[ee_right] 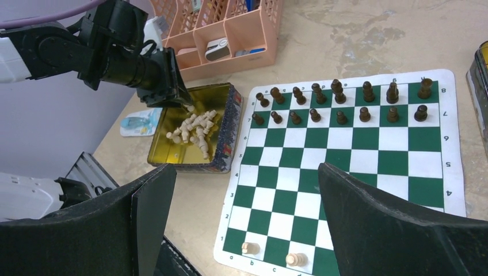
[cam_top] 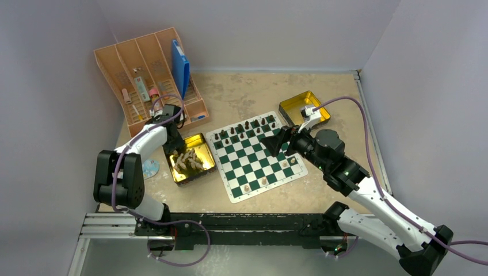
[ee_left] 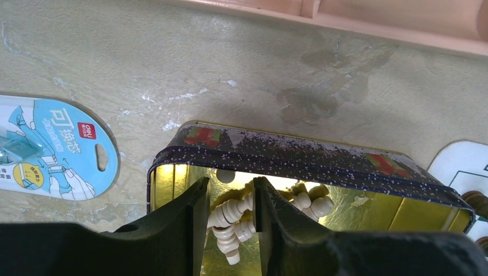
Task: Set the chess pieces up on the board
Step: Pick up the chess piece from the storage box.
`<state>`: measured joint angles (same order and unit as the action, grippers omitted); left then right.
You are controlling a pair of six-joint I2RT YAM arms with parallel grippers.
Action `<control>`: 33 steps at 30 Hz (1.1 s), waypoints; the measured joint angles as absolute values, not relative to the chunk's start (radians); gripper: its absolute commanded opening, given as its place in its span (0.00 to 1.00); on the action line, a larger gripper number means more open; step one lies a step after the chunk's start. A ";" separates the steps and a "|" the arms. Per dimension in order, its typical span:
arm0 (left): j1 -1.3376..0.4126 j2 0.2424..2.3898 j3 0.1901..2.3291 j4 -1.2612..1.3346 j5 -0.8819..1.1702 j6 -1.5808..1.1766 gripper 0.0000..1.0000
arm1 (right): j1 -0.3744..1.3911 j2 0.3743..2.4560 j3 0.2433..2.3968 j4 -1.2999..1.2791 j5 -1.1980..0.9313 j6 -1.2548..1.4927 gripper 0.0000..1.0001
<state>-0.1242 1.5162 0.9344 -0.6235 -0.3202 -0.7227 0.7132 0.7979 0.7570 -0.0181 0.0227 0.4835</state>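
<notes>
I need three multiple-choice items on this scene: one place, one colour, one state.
1. Where do the loose tan chess pieces lie?
A) in the gold tin
B) in the orange rack
C) on the bare table
2. What colour are the board's dark squares?
A) red
B) blue
C) green
3. How is the right claw?
A) shut on a dark piece
B) open and empty above the board
C) resting in a tin
Key:
1A: the tan heap lies inside the tin.
2C: green alternates with white.
3B: its jaws stand wide apart, nothing between.
</notes>
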 measured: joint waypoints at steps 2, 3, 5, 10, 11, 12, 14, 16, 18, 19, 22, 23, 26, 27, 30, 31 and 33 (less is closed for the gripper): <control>-0.124 1.525 0.934 -0.617 -0.326 -0.723 0.32 | 0.713 0.797 0.757 -0.017 0.022 0.485 0.95; -0.124 1.528 0.934 -0.615 -0.329 -0.723 0.32 | 0.713 0.796 0.757 -0.017 0.022 0.485 0.95; -0.124 1.530 0.934 -0.612 -0.335 -0.723 0.30 | 0.713 0.795 0.757 -0.017 0.023 0.485 0.96; -0.124 1.542 0.934 -0.597 -0.346 -0.723 0.26 | 0.713 0.790 0.757 -0.016 0.023 0.485 0.96; -0.124 1.546 0.934 -0.596 -0.347 -0.723 0.26 | 0.713 0.789 0.757 -0.016 0.023 0.485 0.96; -0.124 1.550 0.934 -0.595 -0.348 -0.723 0.26 | 0.713 0.789 0.757 -0.016 0.023 0.485 0.96; -0.124 1.559 0.934 -0.596 -0.348 -0.723 0.25 | 0.713 0.789 0.757 -0.017 0.024 0.485 0.96; -0.124 1.563 0.934 -0.596 -0.348 -0.723 0.25 | 0.713 0.786 0.757 -0.017 0.026 0.484 0.96; -0.124 1.563 0.934 -0.596 -0.348 -0.723 0.22 | 0.713 0.778 0.757 -0.018 0.027 0.484 0.96; -0.124 1.563 0.934 -0.596 -0.349 -0.723 0.20 | 0.713 0.774 0.757 -0.018 0.027 0.483 0.96; -0.124 1.563 0.934 -0.596 -0.350 -0.723 0.13 | 0.713 0.761 0.757 -0.017 0.027 0.482 0.96; -0.124 1.563 0.934 -0.597 -0.350 -0.723 0.11 | 0.713 0.760 0.757 -0.017 0.027 0.482 0.96; -0.124 1.555 0.934 -0.604 -0.350 -0.722 0.09 | 0.713 0.758 0.757 -0.017 0.026 0.482 0.96; -0.124 1.549 0.934 -0.610 -0.351 -0.722 0.08 | 0.713 0.758 0.757 -0.018 0.026 0.482 0.96; -0.124 1.524 0.936 -0.635 -0.350 -0.722 0.07 | 0.713 0.753 0.757 -0.018 0.026 0.482 0.96; -0.124 1.514 0.938 -0.644 -0.350 -0.722 0.08 | 0.713 0.750 0.757 -0.018 0.026 0.482 0.96; -0.124 1.481 0.941 -0.661 -0.339 -0.714 0.08 | 0.713 0.743 0.757 -0.016 0.022 0.486 0.96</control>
<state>-0.1242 1.4807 0.9413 -0.6609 -0.3393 -0.7139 0.7132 0.7425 0.7570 -0.0162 0.0219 0.4862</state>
